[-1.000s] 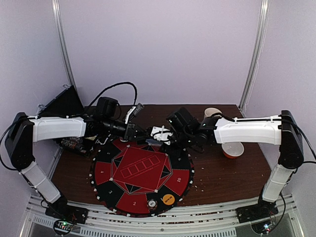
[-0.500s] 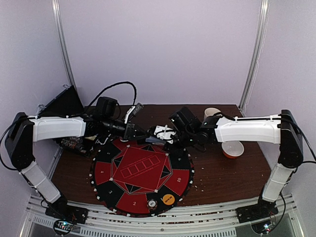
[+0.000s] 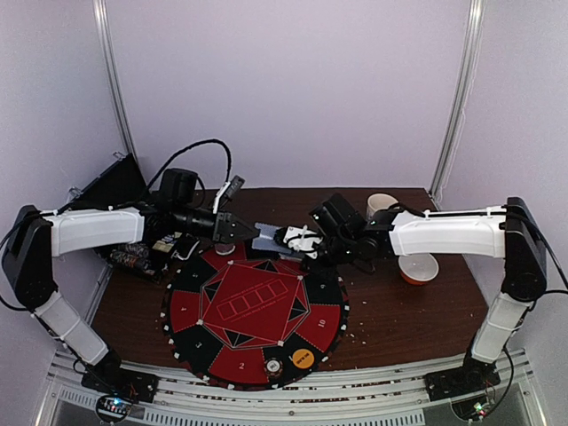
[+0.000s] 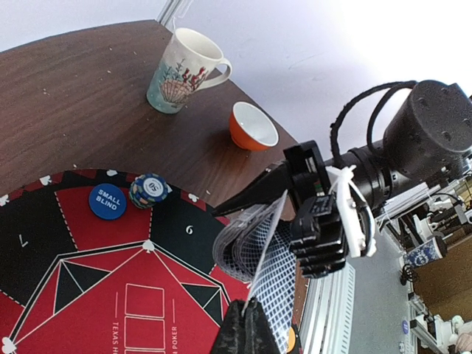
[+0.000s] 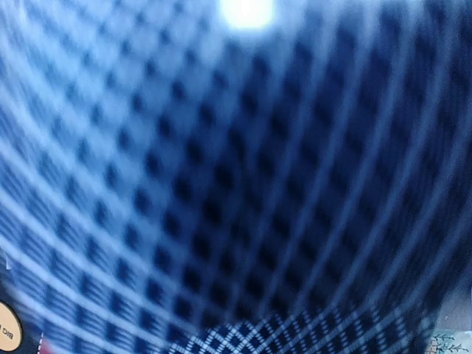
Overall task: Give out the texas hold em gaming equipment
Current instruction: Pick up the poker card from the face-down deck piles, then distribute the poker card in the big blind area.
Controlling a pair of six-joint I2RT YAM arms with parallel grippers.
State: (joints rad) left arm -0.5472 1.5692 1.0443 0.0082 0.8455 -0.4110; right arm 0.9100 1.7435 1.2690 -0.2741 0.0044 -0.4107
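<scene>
My left gripper [image 3: 242,229] is shut on the edge of one grey-blue-backed playing card [image 3: 269,236], held in the air over the far edge of the poker mat [image 3: 253,306]. In the left wrist view its fingertips [image 4: 243,328] pinch that card [image 4: 279,291]. Just beyond, my right gripper [image 4: 295,203] is shut on the bent deck of cards [image 4: 240,243]. The right wrist view is filled by a blurred card back [image 5: 236,177], which hides that gripper's jaws. A blue chip [image 4: 107,200] and a small chip stack [image 4: 150,190] lie on the mat.
A patterned mug [image 3: 382,203] and an orange-and-white bowl [image 3: 417,268] stand at the back right. An orange button [image 3: 303,358] and a whitish one [image 3: 273,365] lie at the mat's near edge. An open black case with its contents stands at the back left.
My left gripper has shut on one card and drawn back to the left, pulling it out of the deck. The right gripper has shifted slightly right with the deck.
</scene>
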